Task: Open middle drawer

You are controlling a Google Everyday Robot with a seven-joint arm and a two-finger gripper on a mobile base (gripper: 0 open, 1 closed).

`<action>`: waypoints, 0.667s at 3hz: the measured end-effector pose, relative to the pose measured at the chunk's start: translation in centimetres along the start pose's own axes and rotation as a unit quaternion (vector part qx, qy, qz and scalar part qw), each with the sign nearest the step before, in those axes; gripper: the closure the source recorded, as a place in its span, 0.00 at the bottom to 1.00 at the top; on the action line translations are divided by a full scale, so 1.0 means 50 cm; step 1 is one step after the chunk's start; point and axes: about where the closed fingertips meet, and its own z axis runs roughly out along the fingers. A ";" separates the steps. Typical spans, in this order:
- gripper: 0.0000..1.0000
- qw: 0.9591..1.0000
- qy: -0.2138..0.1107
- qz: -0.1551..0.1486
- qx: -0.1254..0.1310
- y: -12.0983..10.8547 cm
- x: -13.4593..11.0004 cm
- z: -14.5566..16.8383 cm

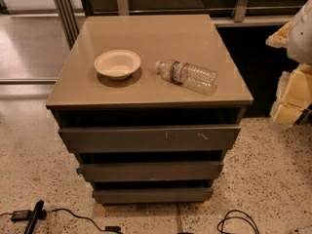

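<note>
The middle drawer has a plain dark grey-brown front, the second of three in a low cabinet. It sits between the larger top drawer front, which has pale scratch marks, and the narrow bottom drawer front. None of its inside shows. My gripper is at the right edge of the camera view, raised beside the cabinet's right side and well apart from the drawers. Its pale yellow fingers stand apart and hold nothing.
A cream bowl and a clear plastic water bottle lying on its side rest on the cabinet top. Black cables and a black stick-like object lie on the speckled floor in front. Metal railings stand behind.
</note>
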 end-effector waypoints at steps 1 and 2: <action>0.00 1.000 0.000 0.000 0.000 0.000 0.000 0.000; 0.00 1.000 -0.024 0.003 -0.002 -0.008 -0.007 0.017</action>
